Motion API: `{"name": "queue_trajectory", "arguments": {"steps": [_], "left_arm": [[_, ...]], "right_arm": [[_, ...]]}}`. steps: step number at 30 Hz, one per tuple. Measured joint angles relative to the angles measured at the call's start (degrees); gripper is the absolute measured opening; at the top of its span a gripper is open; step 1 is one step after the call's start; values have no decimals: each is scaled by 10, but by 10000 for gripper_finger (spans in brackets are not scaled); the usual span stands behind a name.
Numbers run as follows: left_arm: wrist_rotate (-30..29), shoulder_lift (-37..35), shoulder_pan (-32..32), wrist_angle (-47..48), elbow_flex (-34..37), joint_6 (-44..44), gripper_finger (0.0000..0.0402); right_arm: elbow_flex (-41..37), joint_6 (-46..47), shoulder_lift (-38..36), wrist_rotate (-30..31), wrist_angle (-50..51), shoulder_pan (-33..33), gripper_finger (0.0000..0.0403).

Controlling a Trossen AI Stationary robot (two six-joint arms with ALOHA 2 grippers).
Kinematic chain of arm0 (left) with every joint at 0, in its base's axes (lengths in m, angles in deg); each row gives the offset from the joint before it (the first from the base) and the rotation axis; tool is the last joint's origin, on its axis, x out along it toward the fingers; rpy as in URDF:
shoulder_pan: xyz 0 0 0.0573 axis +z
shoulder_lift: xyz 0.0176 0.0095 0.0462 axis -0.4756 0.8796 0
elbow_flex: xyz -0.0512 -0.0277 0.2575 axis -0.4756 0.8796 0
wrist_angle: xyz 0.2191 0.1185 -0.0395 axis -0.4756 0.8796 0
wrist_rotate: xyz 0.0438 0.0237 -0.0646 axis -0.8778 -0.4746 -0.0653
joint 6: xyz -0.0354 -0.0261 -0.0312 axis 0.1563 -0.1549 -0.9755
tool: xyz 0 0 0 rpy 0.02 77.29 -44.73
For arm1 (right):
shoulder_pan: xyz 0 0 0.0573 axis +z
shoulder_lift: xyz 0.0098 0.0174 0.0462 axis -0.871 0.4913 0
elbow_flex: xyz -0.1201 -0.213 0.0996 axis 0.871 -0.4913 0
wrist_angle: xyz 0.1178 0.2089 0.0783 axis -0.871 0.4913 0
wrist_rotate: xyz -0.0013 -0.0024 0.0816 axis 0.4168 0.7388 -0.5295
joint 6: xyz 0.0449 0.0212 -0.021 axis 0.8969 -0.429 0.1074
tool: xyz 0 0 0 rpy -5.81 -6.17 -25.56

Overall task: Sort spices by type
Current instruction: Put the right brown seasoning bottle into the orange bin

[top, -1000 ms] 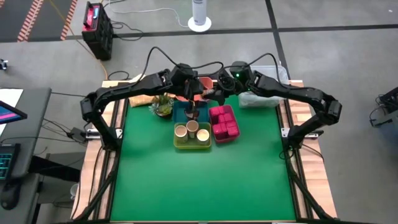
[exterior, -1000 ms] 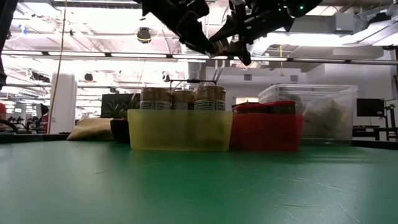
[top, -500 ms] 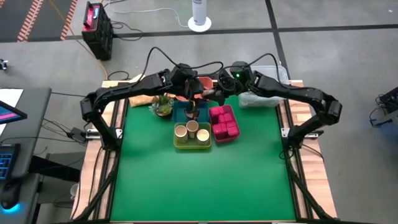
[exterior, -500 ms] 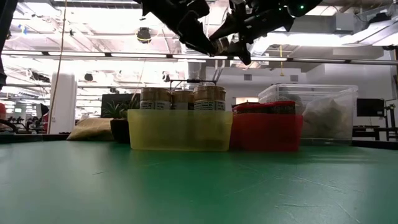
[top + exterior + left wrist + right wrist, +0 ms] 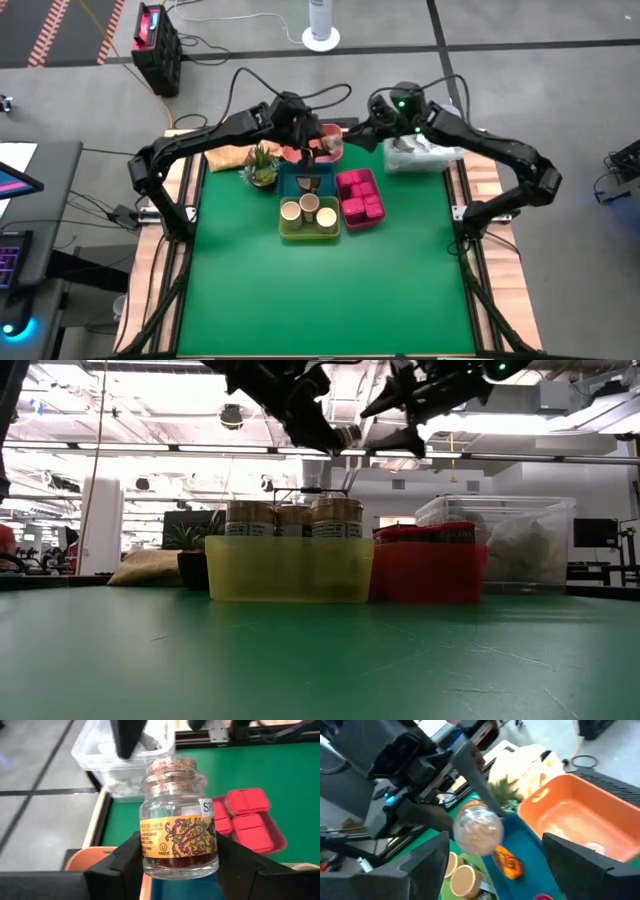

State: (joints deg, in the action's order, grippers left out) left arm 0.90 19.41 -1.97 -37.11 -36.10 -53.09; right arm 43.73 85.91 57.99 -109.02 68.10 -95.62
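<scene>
Left gripper [image 5: 177, 865] has a corked glass jar [image 5: 178, 832] clamped at a tilt between its fingers, up in the air over the blue tray [image 5: 305, 183]. Right gripper [image 5: 372, 117] is off to the side of the jar, fingers spread, holding nothing.

Two dark jointed arms, black cables

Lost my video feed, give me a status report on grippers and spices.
Left gripper shut on cork-topped glass spice jar, raised above teal tray. Right gripper open, back near the clear plastic tub. Nothing blocking the trays.
</scene>
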Motion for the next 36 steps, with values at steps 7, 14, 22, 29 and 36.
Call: {"name": "queue_trajectory", "arguments": {"steps": [7,14,22,29,36], "left_arm": [[89,0,21,3,20,-16,188],[228,0,24,-38,55,-94,188],[242,-1,10,-91,55,-138,192],[246,-2,11,-128,55,-188,195],[244,-10,13,-144,52,-203,191]], "right_arm": [[-24,-77,-52,53,129,24,329],[-167,-87,-114,152,-79,128,314],[-199,-42,-124,204,-167,132,301],[-199,-41,-128,201,-178,140,301],[-199,-42,-143,188,-165,139,301]]}}
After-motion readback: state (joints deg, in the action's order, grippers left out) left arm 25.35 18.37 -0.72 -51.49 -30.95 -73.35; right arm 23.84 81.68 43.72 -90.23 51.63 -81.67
